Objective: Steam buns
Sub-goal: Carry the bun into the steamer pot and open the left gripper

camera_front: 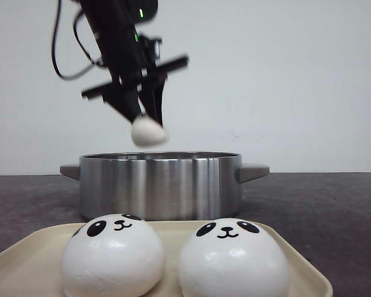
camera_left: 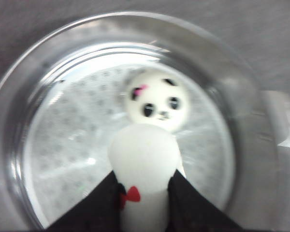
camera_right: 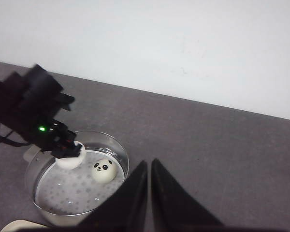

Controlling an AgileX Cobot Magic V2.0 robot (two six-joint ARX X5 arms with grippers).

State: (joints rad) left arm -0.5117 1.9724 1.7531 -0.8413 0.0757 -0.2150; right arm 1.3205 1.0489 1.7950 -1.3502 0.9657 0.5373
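Buns: one (camera_left: 157, 100) lies in the steamer pot (camera_front: 161, 185), the left gripper (camera_front: 148, 124) clamps a second (camera_front: 148, 132) above, two wait on the tray (camera_front: 300, 263), right gripper (camera_right: 149, 193) fingers closed, empty.

You have four buns in all, counted from the pot (camera_front: 161, 185): one bun (camera_left: 157, 100) lies inside it on the perforated plate, one bun (camera_front: 148, 131) hangs just above its rim in the left claw (camera_front: 146, 117), and two buns (camera_front: 113, 255) (camera_front: 234, 260) sit on the single tray (camera_front: 300, 263) in front of it. You have one pot.
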